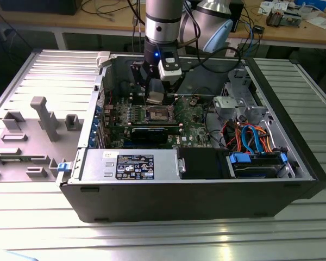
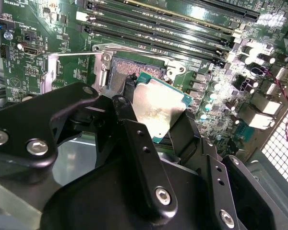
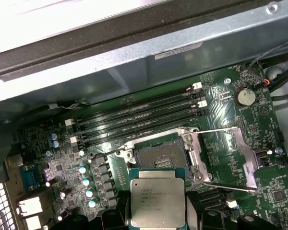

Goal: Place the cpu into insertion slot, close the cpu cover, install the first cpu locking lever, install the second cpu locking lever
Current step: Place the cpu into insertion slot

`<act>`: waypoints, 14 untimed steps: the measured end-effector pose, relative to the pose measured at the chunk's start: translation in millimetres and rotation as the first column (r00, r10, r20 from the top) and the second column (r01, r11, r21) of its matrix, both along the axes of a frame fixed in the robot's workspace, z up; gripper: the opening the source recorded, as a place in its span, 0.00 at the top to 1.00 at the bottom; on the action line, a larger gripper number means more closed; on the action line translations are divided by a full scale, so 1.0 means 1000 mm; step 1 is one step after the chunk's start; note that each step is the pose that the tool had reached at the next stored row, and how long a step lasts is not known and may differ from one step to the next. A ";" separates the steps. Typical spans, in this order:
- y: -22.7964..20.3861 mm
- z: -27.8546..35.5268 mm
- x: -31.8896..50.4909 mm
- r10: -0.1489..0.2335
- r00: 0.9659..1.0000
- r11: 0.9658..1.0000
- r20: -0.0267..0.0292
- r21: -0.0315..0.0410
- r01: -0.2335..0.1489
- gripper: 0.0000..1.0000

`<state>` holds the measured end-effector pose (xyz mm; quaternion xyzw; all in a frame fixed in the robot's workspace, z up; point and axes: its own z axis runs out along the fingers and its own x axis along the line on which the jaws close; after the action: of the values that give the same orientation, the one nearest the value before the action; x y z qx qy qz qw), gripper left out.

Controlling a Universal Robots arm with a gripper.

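Observation:
My gripper (image 2: 156, 112) is shut on the cpu (image 2: 161, 103), a flat square chip with a silvery top, held by two opposite edges between black fingers (image 2: 129, 88). In the first wrist view the cpu (image 3: 157, 199) hovers just short of the insertion slot (image 3: 158, 153), whose dark centre lies bare. The cpu cover (image 3: 245, 160) is swung open beside the slot, with two thin locking levers (image 3: 216, 130) raised along its edges. In the exterior view the gripper (image 1: 155, 99) hangs inside the computer case just above the slot (image 1: 157, 113).
Long memory slots (image 3: 139, 117) run just beyond the socket. A black card (image 1: 152, 132) lies in front of it. The power supply (image 1: 130, 166), a drive cage with coloured cables (image 1: 255, 136) and the case walls hem in the board. A grey fixture (image 1: 43, 117) stands outside.

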<state>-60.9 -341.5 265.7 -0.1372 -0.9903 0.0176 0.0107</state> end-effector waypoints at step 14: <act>0.0000 -0.0009 0.0000 -0.041 0.999 0.999 0.000 0.000 0.041 0.45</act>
<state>-60.8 -341.5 264.9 -0.1575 -0.9873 0.0174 0.0111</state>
